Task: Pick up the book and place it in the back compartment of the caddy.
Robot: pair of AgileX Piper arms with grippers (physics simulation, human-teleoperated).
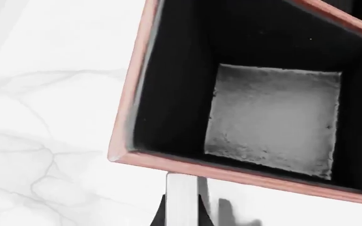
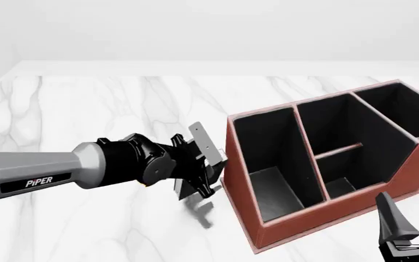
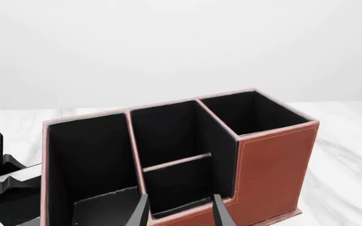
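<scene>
The caddy [image 2: 257,218] is a large reddish-brown box with black lining, standing right of centre; it also fills the right wrist view [image 3: 275,165]. Its back compartment [image 2: 344,184] is the short cell behind the low crossbar [image 2: 340,150], and also shows in the right wrist view [image 3: 181,186]. My left gripper [image 2: 208,162] is shut on the book [image 2: 202,143], held tilted above the table just left of the caddy's left wall. In the left wrist view the book's white page edge [image 1: 182,197] shows between dark fingers, outside the caddy rim [image 1: 231,174]. My right gripper [image 2: 409,218] is open and empty near the caddy's near right corner.
The white marble table [image 2: 85,109] stretches left and behind the caddy. The long narrow cell [image 2: 268,164] lies right beside the held book. A taller cell [image 2: 406,109] sits at the far right. The left wrist view looks down into a black-lined cell with a grey floor [image 1: 272,117].
</scene>
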